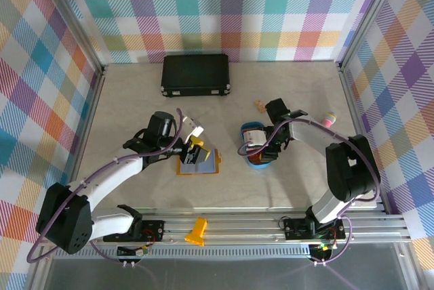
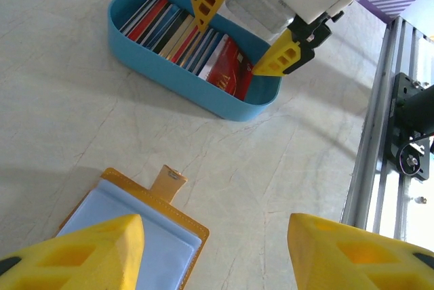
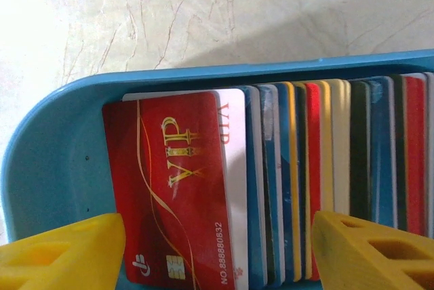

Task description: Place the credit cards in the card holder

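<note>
Read gold "VIP" over a gold swirl on the front red card (image 3: 173, 195) from the right wrist camera. Read "NO.888880832" near its lower edge, beside a chip and a small logo too fine to make out. Caught a second "VIP", in red, on the white card (image 3: 234, 168) just behind. Saw the rest of the credit cards (image 3: 325, 181) filed on edge and leaning, packed face to face in a blue tray (image 3: 54, 141), with blue, yellow, red, cream and dark green edges. Logged the right fingers (image 1: 261, 151) spread wide over the red-card end of the tray, one to each side, pinching nothing.

From the left wrist camera, took in the whole oval tray (image 2: 176, 76) from the side, with the right fingers (image 2: 247, 26) poised above it and the print unreadable at that angle. Found the card holder (image 2: 156, 249) lying open and flat on the desk (image 2: 68, 134), with a mustard border and a pale blue pocket facing up. Noted its snap tab (image 2: 168, 180) pointing toward the tray, near it but apart. Noted the left fingers (image 1: 196, 151) parted wide above the holder, empty.

From overhead, placed the holder (image 1: 210, 162) left of the tray, both mid-desk. Marked a black case (image 1: 195, 75) shut at the far side, a small pink-capped item (image 1: 328, 119) near the right wall and a yellow piece (image 1: 196, 231) on the front rail. Found all lettering too small to read from there.
</note>
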